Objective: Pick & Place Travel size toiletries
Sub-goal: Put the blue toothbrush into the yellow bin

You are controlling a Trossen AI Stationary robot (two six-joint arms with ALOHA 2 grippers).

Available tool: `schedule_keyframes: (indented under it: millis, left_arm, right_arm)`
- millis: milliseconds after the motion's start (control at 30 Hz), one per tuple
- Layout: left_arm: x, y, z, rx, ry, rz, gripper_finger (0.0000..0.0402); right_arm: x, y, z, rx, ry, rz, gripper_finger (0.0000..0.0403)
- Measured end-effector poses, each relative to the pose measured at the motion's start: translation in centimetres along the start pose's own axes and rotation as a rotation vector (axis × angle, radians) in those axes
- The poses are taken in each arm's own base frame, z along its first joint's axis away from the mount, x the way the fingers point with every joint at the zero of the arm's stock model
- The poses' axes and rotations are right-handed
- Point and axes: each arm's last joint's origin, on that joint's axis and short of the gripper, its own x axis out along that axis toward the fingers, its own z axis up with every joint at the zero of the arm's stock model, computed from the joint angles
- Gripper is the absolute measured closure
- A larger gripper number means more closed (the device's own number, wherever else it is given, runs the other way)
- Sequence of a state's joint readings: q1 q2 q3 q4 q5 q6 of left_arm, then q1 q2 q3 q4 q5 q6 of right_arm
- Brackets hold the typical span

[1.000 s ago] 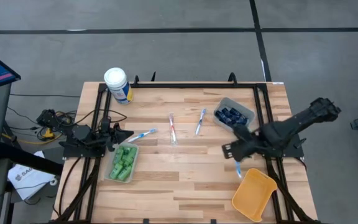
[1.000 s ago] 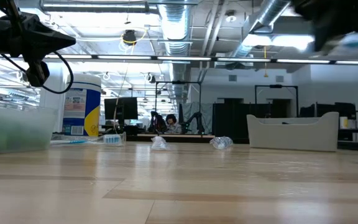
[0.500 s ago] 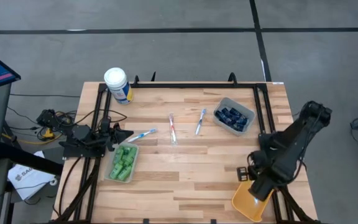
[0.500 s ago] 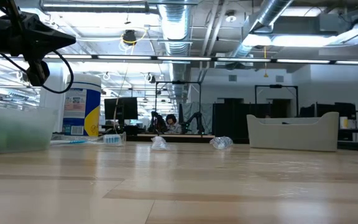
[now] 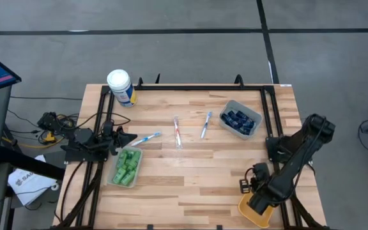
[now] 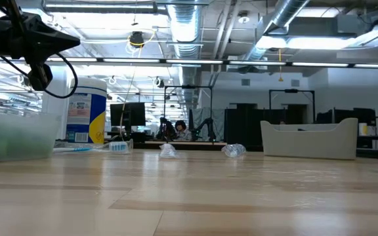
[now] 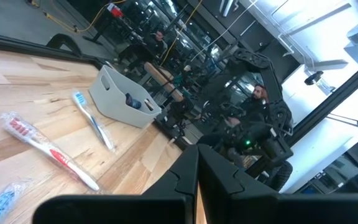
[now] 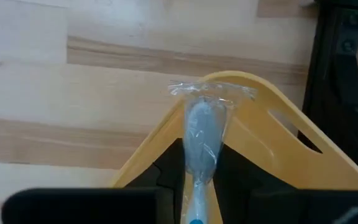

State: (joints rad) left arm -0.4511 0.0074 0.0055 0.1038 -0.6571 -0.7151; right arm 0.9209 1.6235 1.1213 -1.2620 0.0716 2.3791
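Observation:
My right gripper (image 5: 259, 203) hovers over the yellow bin (image 5: 268, 189) at the table's near right corner, shut on a plastic-wrapped blue toothbrush (image 8: 201, 134). My left gripper (image 5: 125, 138) waits shut at the table's left edge. Three more wrapped toothbrushes lie flat on the wood: a blue one (image 5: 147, 137), a red-and-white one (image 5: 177, 131) and another blue one (image 5: 206, 124). Green bottles (image 5: 126, 165) fill a clear tray. Navy tubes (image 5: 239, 119) lie in a grey tray. My right gripper pinches the wrapped toothbrush between its two fingers (image 8: 169, 163), which lie along its length. The wrapped head end (image 8: 202, 118) sticks out past the fingertips, lifted clear above the yellow bin's rim (image 8: 272, 118). The handle end shows between the fingers.
A white-lidded canister (image 5: 121, 87) with a blue-and-yellow label stands at the far left corner. Black frame rails (image 5: 270, 115) run along the left and right table edges. Bare wood lies in the middle and near part of the table.
My right gripper has swung from the table's right middle toward the near edge and turned, carrying the toothbrush until it hangs over the yellow bin. It has left the low view.

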Motion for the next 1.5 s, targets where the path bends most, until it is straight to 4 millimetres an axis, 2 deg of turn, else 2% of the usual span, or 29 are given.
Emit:
schedule_keyframes:
  millis: [633, 733, 833, 1000, 1100, 1267, 1500]
  left_arm:
    - [0.0, -0.1, 0.1, -0.008, -0.008, -0.007, 0.04]
    - [0.0, -0.1, 0.1, -0.01, -0.01, -0.008, 0.04]
    - [0.0, -0.1, 0.1, -0.011, -0.011, -0.009, 0.04]
    - [0.0, -0.1, 0.1, -0.012, -0.012, -0.011, 0.04]
    - [0.0, -0.3, 0.3, -0.027, -0.026, -0.022, 0.04]
    - [-0.1, -0.9, 1.3, -0.142, -0.12, -0.074, 0.04]
    - [-0.5, -1.8, 3.1, -0.273, -0.289, -0.139, 0.0399]
  right_arm:
    - [0.2, 0.1, -0.4, -0.013, 0.025, -0.01, 0.0327]
    - [0.1, 0.2, -0.5, -0.026, 0.032, -0.003, 0.0303]
    - [-0.3, 0.3, -0.5, -0.026, 0.037, 0.002, 0.0258]
    - [-1.7, 0.1, -0.4, -0.044, 0.014, -0.015, 0.0171]
    - [-3.4, 0.0, 0.0, -0.065, -0.008, -0.038, 0.014]
    - [-6.2, -0.4, 0.7, -0.081, -0.039, -0.059, 0.0133]
    - [-7.1, -0.4, 1.2, -0.106, -0.055, 0.03, 0.0133]
